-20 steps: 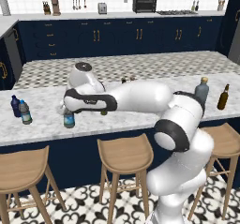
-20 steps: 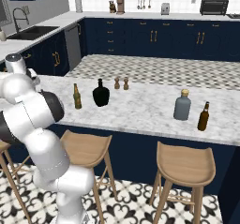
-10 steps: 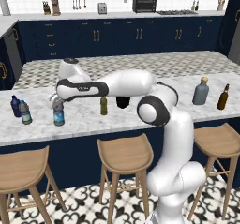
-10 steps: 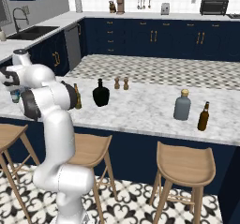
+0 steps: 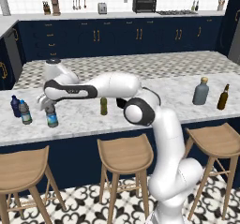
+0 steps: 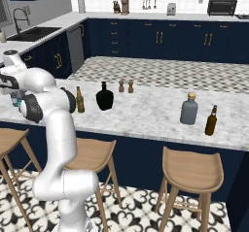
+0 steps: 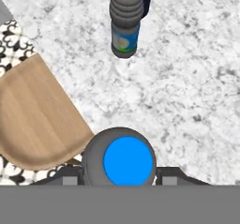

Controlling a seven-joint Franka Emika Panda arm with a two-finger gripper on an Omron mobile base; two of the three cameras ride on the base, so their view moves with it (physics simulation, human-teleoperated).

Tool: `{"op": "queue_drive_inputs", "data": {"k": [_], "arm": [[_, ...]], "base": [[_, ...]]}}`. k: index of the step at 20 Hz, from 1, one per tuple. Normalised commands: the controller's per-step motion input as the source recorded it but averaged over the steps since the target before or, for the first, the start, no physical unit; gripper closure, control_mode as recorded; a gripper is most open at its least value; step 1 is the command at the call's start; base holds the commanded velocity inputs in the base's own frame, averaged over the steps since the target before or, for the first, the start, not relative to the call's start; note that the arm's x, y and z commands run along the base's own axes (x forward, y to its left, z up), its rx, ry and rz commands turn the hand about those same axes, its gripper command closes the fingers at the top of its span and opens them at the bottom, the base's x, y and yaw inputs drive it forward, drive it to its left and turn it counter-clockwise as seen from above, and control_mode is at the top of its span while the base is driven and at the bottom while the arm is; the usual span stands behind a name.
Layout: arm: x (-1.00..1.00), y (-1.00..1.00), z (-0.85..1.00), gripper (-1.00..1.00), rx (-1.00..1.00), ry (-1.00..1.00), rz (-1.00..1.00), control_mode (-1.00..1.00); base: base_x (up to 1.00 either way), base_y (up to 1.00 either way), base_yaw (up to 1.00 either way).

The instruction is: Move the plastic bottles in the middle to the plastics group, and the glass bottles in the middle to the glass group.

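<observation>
At the far left of the counter [image 5: 140, 120] stand the dark blue bottle [image 5: 15, 105] and its clear water-bottle neighbour [image 5: 25, 112]. The carried water bottle [image 5: 52, 117] has swung leftward from mid-counter to near them, the gripper [image 5: 48, 105] clenched around its neck. Setting it down looks next; further right the olive-green bottle [image 5: 104, 106] and black bottle [image 6: 104, 96] wait.

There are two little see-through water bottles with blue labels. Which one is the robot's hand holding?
The water bottle nearer the counter's middle, pinched in the gripper. The other water bottle stands free farther left, right beside the dark blue bottle.
</observation>
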Motion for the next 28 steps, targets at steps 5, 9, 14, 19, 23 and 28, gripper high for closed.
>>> {"op": "queue_drive_inputs", "data": {"k": [5, 9, 14, 19, 23, 28], "arm": [[0.15, 0.00, -0.30, 1.00, 0.00, -0.02, 0.00, -1.00], [0.62, 0.02, -0.08, 1.00, 0.00, 0.00, 0.00, -1.00], [0.39, 0.02, -0.01, 1.00, 0.05, -0.03, 0.02, -1.00], [0.04, 0.35, -0.03, 1.00, 0.04, -0.01, 0.12, -1.00], [0.00, 0.33, -0.26, 1.00, 0.00, 0.00, 0.06, -1.00], [0.00, 0.19, -0.21, 1.00, 0.02, -0.02, 0.03, -1.00]], "base": [[0.00, 0.00, 0.00], [0.00, 0.00, 0.00], [0.00, 0.00, 0.00], [0.00, 0.00, 0.00], [0.00, 0.00, 0.00], [0.00, 0.00, 0.00]]}}
